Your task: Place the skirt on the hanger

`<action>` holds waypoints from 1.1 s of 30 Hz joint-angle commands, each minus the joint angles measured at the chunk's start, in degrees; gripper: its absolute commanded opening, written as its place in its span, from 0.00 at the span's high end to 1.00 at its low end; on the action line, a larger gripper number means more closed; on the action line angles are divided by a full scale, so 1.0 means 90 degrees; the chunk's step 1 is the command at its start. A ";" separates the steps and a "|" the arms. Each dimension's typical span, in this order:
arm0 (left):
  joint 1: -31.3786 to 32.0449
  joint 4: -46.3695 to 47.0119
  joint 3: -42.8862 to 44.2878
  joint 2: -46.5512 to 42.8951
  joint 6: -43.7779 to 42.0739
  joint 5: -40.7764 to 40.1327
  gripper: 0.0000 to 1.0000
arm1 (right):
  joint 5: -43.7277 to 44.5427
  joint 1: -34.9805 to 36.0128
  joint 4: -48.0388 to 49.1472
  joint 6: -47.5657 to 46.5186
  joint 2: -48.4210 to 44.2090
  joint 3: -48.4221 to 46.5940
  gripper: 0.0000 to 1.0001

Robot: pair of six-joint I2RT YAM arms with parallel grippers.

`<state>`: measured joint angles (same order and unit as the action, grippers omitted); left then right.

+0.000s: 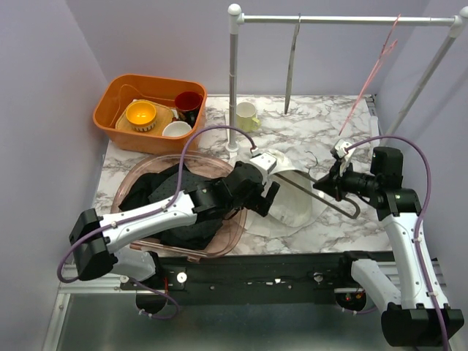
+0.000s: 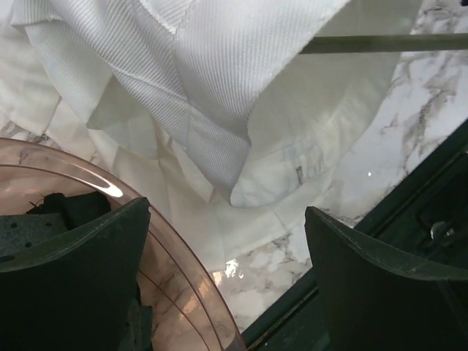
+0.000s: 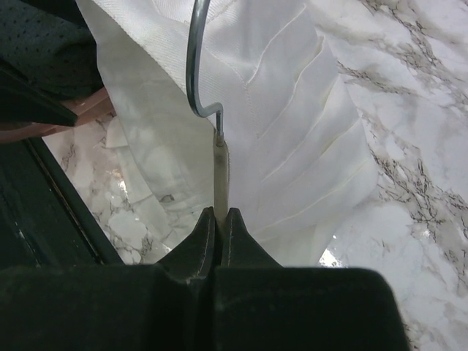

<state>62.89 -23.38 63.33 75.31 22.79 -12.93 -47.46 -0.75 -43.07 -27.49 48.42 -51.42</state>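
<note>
The white pleated skirt [image 1: 291, 199] lies bunched on the marble table, partly draped over a grey metal hanger [image 1: 349, 207]. My right gripper [image 1: 322, 184] is shut on the hanger's thin rod [image 3: 219, 157], which curves away over the skirt [image 3: 292, 131]. My left gripper [image 1: 268, 200] stands wide open just beside the skirt's left edge, with nothing between its fingers. In the left wrist view the skirt [image 2: 212, 88] hangs in folds ahead of the open gripper [image 2: 228, 252], and the hanger's bar [image 2: 380, 44] crosses at top right.
A clear pink basin [image 1: 234, 238] with dark clothes sits under my left arm; its rim [image 2: 175, 263] is by my left finger. An orange tub [image 1: 110, 117] of bowls and a pale mug [image 1: 247, 115] stand behind. A clothes rail [image 1: 344, 20] carries other hangers.
</note>
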 commanded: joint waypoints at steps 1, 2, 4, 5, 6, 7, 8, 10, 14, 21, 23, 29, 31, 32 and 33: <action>0.0092 0.0468 0.0385 0.0509 0.0290 -0.1238 0.03 | -0.0068 0.0006 0.0293 0.0124 -0.0136 -0.0029 0.99; 0.0102 0.0497 0.0482 0.0587 0.0300 -0.1394 0.05 | -0.0059 0.0006 0.0293 0.0124 -0.0146 -0.0029 0.99; 0.0102 0.0575 0.0551 0.0763 0.0330 -0.1503 0.30 | -0.0010 0.0006 0.0293 0.0134 -0.0175 -0.0029 0.99; 0.0102 0.0595 0.0609 0.0792 0.0339 -0.1474 0.38 | 0.0019 0.0006 0.0284 0.0144 -0.0185 -0.0029 0.99; 0.0102 0.0605 0.0629 0.0841 0.0339 -0.1425 0.53 | 0.0068 0.0006 0.0284 0.0144 -0.0204 -0.0048 0.99; 0.0102 0.0644 0.0649 0.0841 0.0291 -0.1328 0.62 | 0.0078 -0.0004 0.0284 0.0144 -0.0224 -0.0049 0.99; 0.0102 0.0635 0.0668 0.0861 0.0291 -0.1289 0.70 | 0.0098 0.0006 0.0284 0.0153 -0.0253 -0.0058 0.99; 0.0102 0.0702 0.0697 0.0851 0.0164 -0.0811 0.93 | 0.0146 0.0006 0.0293 0.0163 -0.0283 -0.0107 1.00; 0.0102 0.0947 0.0775 0.0656 0.0153 0.0389 1.00 | 0.0264 0.0006 0.0264 0.0154 -0.0341 -0.0195 1.00; 0.0121 0.0879 0.1771 0.0694 0.0485 0.2723 1.00 | 0.0683 0.0006 0.0186 -0.0003 -0.0537 -0.0439 0.99; 0.0150 0.0898 0.2014 0.0753 0.0564 0.3162 1.00 | 0.0694 0.0006 0.0128 -0.0109 -0.0595 -0.0488 0.99; 0.0170 0.0869 0.2221 0.1017 0.0691 0.3712 1.00 | 0.0206 0.0006 0.0000 -0.0296 -0.0858 -0.0498 0.99; 0.0170 0.0840 0.2163 0.1105 0.0671 0.3780 1.00 | 0.0001 0.0006 -0.0029 -0.0354 -0.0898 -0.0469 0.99; 0.0170 0.0811 0.2104 0.1134 0.0633 0.3800 1.00 | -0.0058 0.0006 -0.0077 -0.0461 -0.0917 -0.0468 0.99; 0.0160 0.0772 0.2085 0.1221 0.0584 0.3896 1.00 | -0.0165 0.0006 -0.0097 -0.0510 -0.0956 -0.0459 0.99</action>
<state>63.61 -16.40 82.74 83.59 27.90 15.14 -44.40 -0.75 -43.42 -29.23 41.06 -54.24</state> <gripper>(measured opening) 0.009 0.031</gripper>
